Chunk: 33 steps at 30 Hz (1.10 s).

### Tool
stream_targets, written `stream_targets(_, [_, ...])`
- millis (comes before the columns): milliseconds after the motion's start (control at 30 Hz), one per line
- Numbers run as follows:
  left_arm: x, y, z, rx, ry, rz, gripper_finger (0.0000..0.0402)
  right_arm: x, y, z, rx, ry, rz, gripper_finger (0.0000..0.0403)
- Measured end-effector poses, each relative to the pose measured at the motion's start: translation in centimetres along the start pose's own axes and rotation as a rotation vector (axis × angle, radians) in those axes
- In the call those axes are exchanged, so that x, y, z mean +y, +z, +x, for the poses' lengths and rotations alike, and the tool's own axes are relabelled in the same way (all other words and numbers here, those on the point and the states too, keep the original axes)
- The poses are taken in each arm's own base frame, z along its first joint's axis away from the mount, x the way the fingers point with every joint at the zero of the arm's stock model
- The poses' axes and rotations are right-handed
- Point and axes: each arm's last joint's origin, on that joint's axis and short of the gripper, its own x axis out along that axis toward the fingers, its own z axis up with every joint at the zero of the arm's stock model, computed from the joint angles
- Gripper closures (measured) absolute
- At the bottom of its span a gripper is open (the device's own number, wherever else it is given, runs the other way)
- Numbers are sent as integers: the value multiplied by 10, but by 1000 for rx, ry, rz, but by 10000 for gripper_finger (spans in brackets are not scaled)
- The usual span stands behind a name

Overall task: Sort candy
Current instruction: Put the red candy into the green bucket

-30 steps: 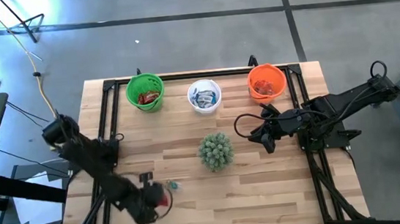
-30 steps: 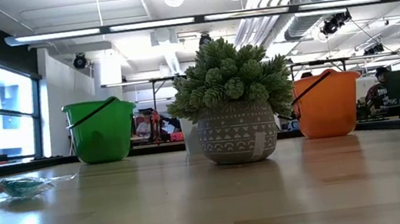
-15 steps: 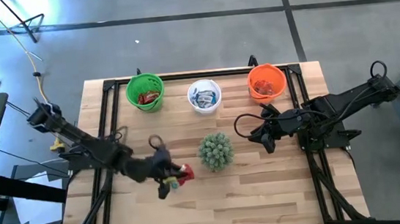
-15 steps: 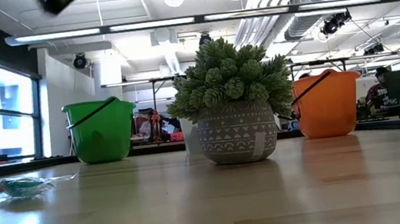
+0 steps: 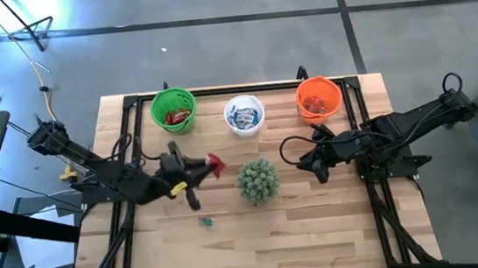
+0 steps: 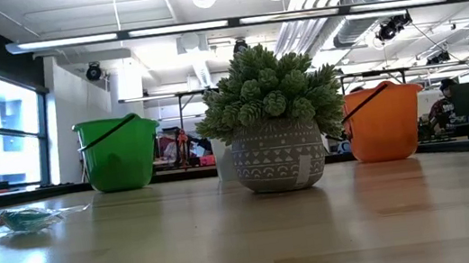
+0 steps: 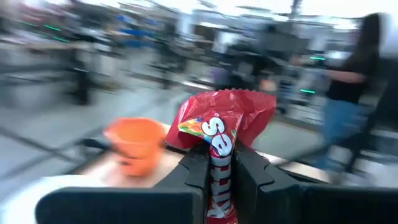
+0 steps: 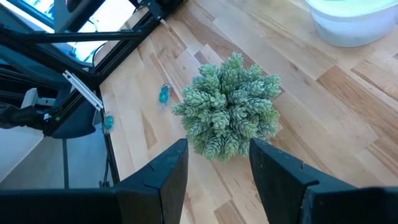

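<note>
Between the clamped fingers [image 7: 249,171] of the left gripper [image 5: 202,167], a shiny red wrapped candy [image 7: 221,134] stands upright, raised beside the spiky green potted plant [image 5: 258,180]. The orange cup [image 5: 318,97] lies beyond the plant. Right gripper [image 5: 316,167], fingers apart, waits on the plant's other side.

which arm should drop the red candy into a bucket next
Left. The left gripper already clamps the red candy packet above the table, nearest the green bucket. The right gripper waits open by the plant.
</note>
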Motion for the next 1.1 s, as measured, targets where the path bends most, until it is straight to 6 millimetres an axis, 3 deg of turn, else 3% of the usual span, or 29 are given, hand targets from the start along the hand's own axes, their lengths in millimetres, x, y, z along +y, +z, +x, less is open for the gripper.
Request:
stream_targets(267, [21, 6, 5, -8, 448, 251, 376, 0, 0, 0, 0, 0, 1, 237])
stream_targets(433, [47, 15, 15, 24, 621, 377, 376, 0, 0, 0, 0, 0, 0, 237])
stream_targets(700, [102, 32, 31, 53, 704, 470, 376, 0, 0, 0, 0, 0, 1, 237])
stream_targets(1100, [177, 28, 29, 222, 752, 413, 376, 0, 0, 0, 0, 0, 1, 237])
